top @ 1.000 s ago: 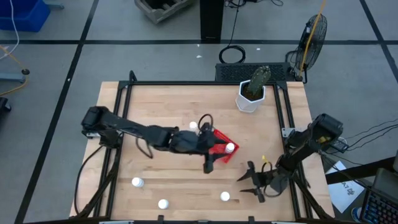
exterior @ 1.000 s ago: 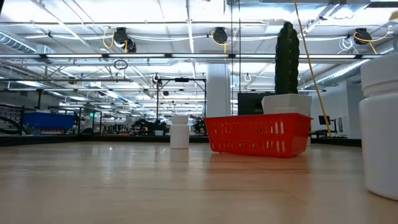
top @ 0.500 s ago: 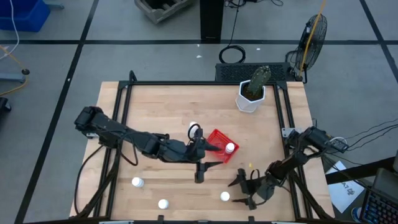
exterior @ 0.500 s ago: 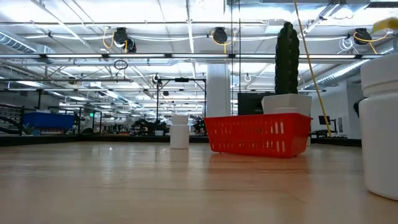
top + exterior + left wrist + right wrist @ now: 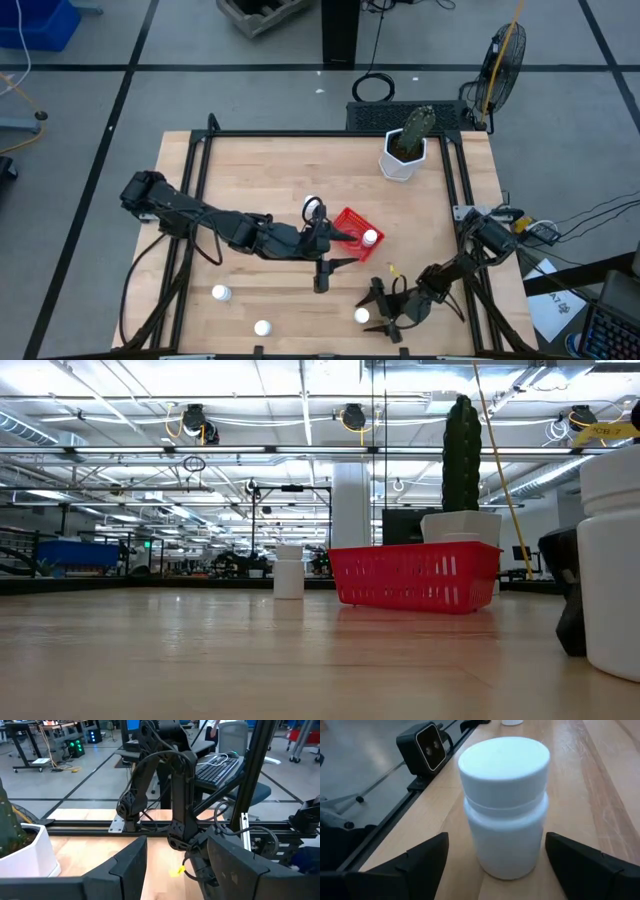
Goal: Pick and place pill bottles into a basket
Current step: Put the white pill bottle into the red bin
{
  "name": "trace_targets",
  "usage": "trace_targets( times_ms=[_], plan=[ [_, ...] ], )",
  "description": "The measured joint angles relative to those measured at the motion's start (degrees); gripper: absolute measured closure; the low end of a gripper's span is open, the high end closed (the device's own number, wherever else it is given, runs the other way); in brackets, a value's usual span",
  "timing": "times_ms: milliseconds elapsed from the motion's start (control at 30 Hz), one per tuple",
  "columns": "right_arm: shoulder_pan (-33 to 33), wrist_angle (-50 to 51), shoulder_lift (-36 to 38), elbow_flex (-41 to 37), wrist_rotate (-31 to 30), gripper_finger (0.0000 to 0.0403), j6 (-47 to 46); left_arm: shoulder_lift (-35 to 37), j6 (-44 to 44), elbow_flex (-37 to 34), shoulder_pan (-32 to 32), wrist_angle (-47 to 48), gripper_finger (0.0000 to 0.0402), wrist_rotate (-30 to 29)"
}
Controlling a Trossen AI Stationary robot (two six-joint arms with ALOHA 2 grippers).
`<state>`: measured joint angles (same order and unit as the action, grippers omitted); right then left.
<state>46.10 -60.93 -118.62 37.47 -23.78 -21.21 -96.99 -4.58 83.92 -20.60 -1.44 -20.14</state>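
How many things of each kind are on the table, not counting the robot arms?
Pill bottles: 5
Red basket: 1
White pot with cactus: 1
Total: 7

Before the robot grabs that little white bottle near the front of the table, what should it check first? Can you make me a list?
1. Right pincer open: ok, fingers spread wide.
2. Pill bottle between the fingers: ok, centred.
3. Bottle upright, cap on: ok.
4. Fingers touching the bottle: not yet, gaps on both sides.
5. Basket has room: ok, one bottle inside.
6. Left pincer out of the way: ok, beside the basket, open and empty.
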Motion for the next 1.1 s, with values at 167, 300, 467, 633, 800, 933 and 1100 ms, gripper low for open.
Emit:
trace_targets(
  times_ms=[167, 300, 467, 633, 800, 933, 1100],
  plan=[
    [-0.1, -0.7, -0.4, 0.0, -0.2, 0.0085, -0.4, 0.0, 0.0, 0.0, 0.0, 0.3, 0.0188, 0.0],
    [-0.3, -0.7, -0.5, 0.0, -0.5, 0.0119, -0.2, 0.0, -0.1, 0.0, 0.0, 0.4, 0.0188, 0.0],
    [-0.3, 0.0, -0.5, 0.0, -0.9, 0.0194, -0.4, 0.0, -0.2, 0.0, 0.0, 0.4, 0.0188, 0.0],
    [-0.3, 1.2, -0.5, 0.0, 0.6, 0.0247, -0.6, 0.0, -0.3, 0.0, -0.1, 0.4, 0.0188, 0.2],
    [-0.4, 3.6, 1.0, 0.0, 3.5, 0.0247, -3.9, 0.0, -2.8, 0.0, -0.1, 2.5, 0.0188, 1.7],
    [-0.5, 13.3, 6.0, 0.0, 4.9, 0.0247, -6.9, 0.0, -5.6, 0.0, -0.1, 5.9, 0.0188, 1.7],
    [-1.8, 31.7, 16.2, 0.0, 10.3, 0.0247, -13.6, -0.1, -11.3, 0.0, -0.1, 10.2, 0.0188, 1.7]
  ],
)
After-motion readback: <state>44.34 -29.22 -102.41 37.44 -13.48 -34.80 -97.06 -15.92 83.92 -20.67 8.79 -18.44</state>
